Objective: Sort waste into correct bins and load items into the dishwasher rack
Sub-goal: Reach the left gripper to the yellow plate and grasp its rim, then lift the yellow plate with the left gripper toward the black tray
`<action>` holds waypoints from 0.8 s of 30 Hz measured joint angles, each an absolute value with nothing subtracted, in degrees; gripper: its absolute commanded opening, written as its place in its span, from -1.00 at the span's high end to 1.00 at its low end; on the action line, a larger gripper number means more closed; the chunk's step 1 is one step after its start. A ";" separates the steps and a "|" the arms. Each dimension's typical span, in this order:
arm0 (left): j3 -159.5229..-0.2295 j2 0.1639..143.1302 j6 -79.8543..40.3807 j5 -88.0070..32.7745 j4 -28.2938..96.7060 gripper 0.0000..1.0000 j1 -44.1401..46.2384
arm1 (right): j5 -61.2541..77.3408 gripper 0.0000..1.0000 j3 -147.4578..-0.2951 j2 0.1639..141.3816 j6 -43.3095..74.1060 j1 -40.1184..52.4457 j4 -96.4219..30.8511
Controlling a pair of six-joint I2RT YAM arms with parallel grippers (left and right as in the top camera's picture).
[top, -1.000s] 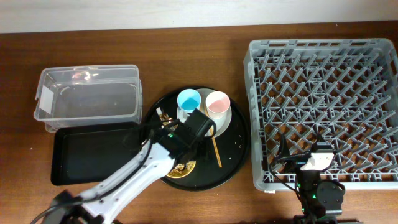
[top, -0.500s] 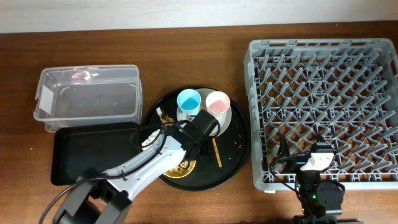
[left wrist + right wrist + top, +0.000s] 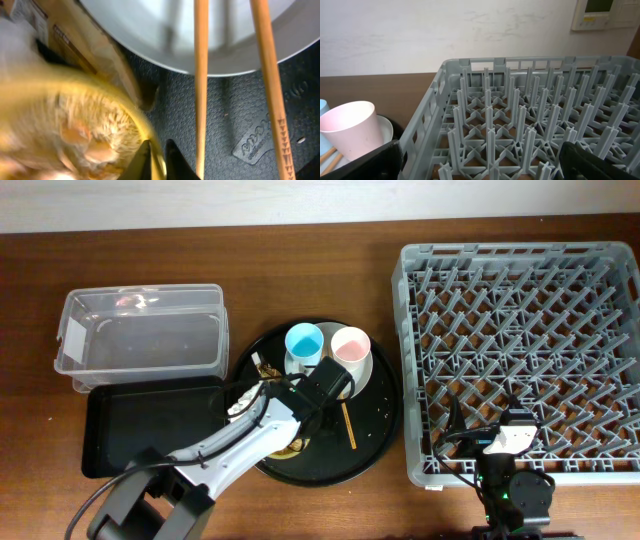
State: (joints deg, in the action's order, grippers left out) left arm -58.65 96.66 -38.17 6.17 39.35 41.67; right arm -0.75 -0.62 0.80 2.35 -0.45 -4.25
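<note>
pinching the rim of the bowl (image 3: 75,125) with the left fingers (image 3: 158,161), almost closed, one dark tip on each side of the yellow wall (only the rim's thickness between them). inside the bowl, tan scraps (image 3: 85,147) with pale grains, all blurred. just right of the tips, two chopsticks (image 3: 201,90) lying side by side but apart, running off the edge of the plate (image 3: 165,30) onto the textured round tray (image 3: 225,130). up-left of the bowl, a tan-gold wrapper (image 3: 95,55) close against the plate.

from above: bowl at the front-left of the round tray, mostly hidden under the left arm (image 3: 230,450). blue cup (image 3: 303,340) and pink cup (image 3: 350,345) upright at the tray's back, side by side (touching or not, cannot tell). left of the round tray, a flat black tray (image 3: 130,430) with the clear tub (image 3: 215,330) just behind it, both on the desk (image 3: 300,260).

spread as wide as they go, gripping nothing: the right fingers (image 3: 480,167), low at the near edge of the rack (image 3: 405,360). past the rack's left wall in that wrist view, the pink cup and a sliver of plate. rack itself on the desk, just right of the round tray.
</note>
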 measured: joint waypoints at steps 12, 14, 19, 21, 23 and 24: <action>-58.65 96.49 -38.48 7.16 40.12 0.98 41.85 | -0.75 -0.97 -0.62 0.80 2.33 -0.47 -4.25; -58.65 96.44 -38.48 7.16 40.32 0.98 41.85 | -0.75 -0.97 -0.62 0.80 2.33 -0.45 -4.25; -58.65 95.66 -38.48 7.33 41.54 0.98 41.85 | -0.75 -0.97 -0.62 0.80 2.33 -0.45 -4.25; -58.65 94.67 -38.44 7.35 42.22 0.98 41.82 | -0.78 -0.97 -0.62 0.80 2.31 -0.47 -4.25; -58.61 92.79 -38.41 7.31 42.89 0.98 41.82 | -0.78 -0.97 -0.62 0.80 2.35 -0.45 -4.25; -58.61 91.74 -38.41 7.25 43.07 0.98 41.82 | -0.75 -0.97 -0.62 0.80 2.35 -0.45 -4.25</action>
State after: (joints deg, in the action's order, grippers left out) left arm -58.61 91.74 -38.41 7.25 43.07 41.82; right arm -0.75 -0.62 0.80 2.35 -0.45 -4.25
